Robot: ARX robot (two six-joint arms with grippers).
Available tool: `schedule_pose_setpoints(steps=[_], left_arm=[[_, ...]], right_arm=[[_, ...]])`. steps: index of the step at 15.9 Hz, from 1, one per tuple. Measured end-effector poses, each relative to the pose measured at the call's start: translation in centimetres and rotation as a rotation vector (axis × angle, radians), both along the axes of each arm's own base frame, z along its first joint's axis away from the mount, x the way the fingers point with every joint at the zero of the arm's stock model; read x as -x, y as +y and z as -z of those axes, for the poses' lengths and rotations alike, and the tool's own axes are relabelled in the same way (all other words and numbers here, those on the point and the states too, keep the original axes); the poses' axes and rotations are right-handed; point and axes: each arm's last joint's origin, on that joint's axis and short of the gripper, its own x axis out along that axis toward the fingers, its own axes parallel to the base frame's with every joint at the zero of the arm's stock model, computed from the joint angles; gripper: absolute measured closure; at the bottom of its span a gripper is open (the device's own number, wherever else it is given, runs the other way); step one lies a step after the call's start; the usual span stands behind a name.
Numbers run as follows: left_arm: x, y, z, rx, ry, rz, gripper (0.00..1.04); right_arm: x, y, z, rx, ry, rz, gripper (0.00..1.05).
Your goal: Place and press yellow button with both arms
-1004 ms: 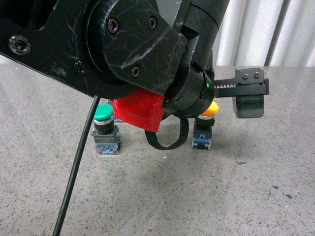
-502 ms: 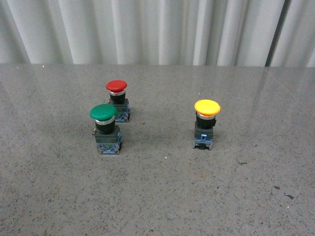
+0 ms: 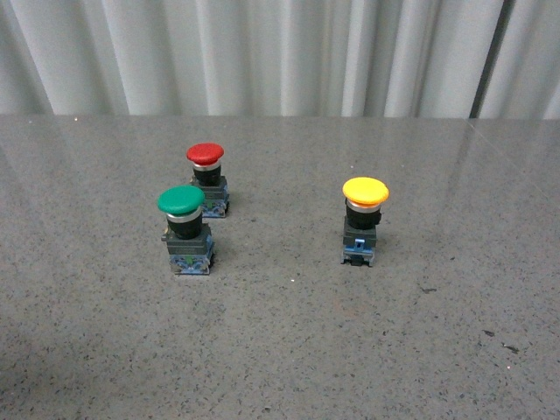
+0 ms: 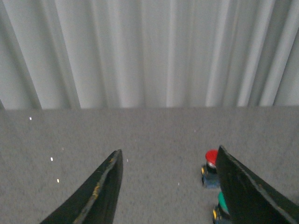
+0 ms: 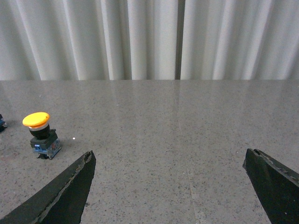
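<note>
The yellow button (image 3: 365,217) stands upright on the grey table, right of centre in the front view, with no arm in that view. It also shows in the right wrist view as the yellow button (image 5: 40,135), well off to the side of my right gripper (image 5: 169,157), which is open over bare table. My left gripper (image 4: 169,155) is open too, with nothing between its fingers; the yellow button is out of its view.
A green-capped button (image 3: 185,228) and a red-capped button (image 3: 207,178) stand left of centre. Both appear beside one left finger, the red one (image 4: 210,164) and the green one (image 4: 219,207) partly hidden. A white curtain (image 3: 280,52) backs the speckled table (image 3: 289,350).
A second ago a large black arm with a red block filled the front view over the buttons; it has withdrawn out of view. The buttons stand where they were.
</note>
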Motion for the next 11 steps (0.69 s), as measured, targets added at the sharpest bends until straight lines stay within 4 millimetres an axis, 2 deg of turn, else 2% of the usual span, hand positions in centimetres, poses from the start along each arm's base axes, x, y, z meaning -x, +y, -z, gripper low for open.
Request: schedule_pose_setpoints(steps=[1,5,7,11], left_arm=[[0.4,0.7,1.8,0.004,0.019,0.0,0.57],[2.1,2.5,5.3,0.034,-0.005,0.001,1.04],[2.6,3.0,6.9,0.03,0.009,0.001,1.03],[3.5,4.5,8.4,0.034,-0.001,-0.021,1.03]], right_arm=[[0.0,0.0,0.0,0.0,0.0,0.0,0.07],[0.0,0.0,0.0,0.0,0.0,0.0,0.07],[0.0,0.0,0.0,0.0,0.0,0.0,0.07],[0.0,0.0,0.0,0.0,0.0,0.0,0.07]])
